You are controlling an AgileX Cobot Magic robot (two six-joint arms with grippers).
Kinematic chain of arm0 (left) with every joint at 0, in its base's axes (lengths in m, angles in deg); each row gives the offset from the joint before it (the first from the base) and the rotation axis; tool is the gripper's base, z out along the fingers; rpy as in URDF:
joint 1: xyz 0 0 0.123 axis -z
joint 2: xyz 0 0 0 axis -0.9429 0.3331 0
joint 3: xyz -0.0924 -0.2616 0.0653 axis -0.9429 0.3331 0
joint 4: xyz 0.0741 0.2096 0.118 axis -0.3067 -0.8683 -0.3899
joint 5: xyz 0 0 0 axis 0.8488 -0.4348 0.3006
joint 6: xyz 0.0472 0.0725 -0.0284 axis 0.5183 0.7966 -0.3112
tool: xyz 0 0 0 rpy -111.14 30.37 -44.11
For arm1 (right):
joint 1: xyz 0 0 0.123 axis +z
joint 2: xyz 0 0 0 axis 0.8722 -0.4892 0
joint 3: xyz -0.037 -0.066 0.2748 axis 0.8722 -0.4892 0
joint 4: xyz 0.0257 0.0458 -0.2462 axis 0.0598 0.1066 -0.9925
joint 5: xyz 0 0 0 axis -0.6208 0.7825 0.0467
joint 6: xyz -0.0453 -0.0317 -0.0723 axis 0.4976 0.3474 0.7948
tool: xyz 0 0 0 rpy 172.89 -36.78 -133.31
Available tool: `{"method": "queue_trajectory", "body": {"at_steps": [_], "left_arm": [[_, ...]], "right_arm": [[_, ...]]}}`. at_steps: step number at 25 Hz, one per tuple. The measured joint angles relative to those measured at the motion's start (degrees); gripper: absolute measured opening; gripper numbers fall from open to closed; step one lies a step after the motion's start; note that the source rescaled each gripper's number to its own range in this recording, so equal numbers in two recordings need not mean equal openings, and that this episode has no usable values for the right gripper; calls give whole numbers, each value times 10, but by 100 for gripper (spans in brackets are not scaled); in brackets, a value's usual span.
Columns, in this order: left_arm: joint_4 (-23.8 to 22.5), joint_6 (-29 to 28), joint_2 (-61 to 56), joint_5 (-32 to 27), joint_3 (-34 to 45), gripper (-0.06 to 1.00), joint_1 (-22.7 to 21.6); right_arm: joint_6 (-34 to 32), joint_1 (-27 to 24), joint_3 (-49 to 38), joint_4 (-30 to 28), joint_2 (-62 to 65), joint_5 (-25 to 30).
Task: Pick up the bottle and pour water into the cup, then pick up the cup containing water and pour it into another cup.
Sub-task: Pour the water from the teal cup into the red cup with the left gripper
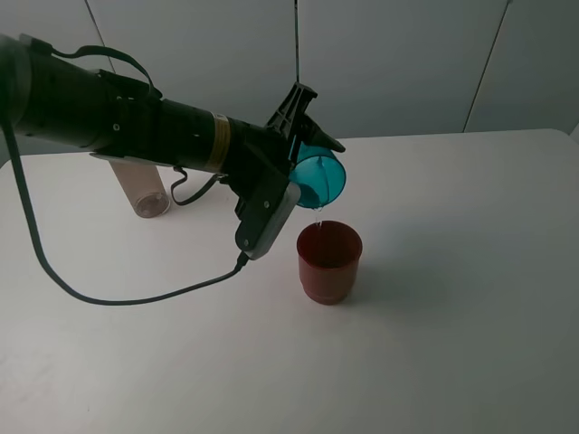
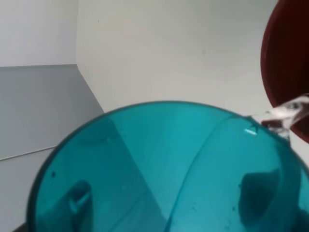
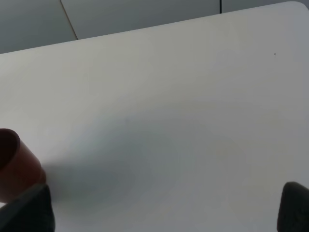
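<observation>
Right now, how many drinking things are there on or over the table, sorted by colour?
Teal: 1, the cup, tipped in the left gripper over the red one.
Red: 1, the red cup, upright on the table.
Smoky grey: 1, the bottle, behind the arm.
Total: 3

You'll find nothing to read here — no text, label, brand or number on cups, bottle, arm or desk.
</observation>
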Motion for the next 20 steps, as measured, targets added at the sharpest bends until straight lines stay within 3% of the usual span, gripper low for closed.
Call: {"method": "queue_trajectory", "body": {"at_steps": [6,20], "left_arm": [[0,2,0,6,0,10,0],[2,70,0,19,0,10,0]], "right_arm": [[0,0,0,0,0,0],[0,0,0,0,0,0]]}}
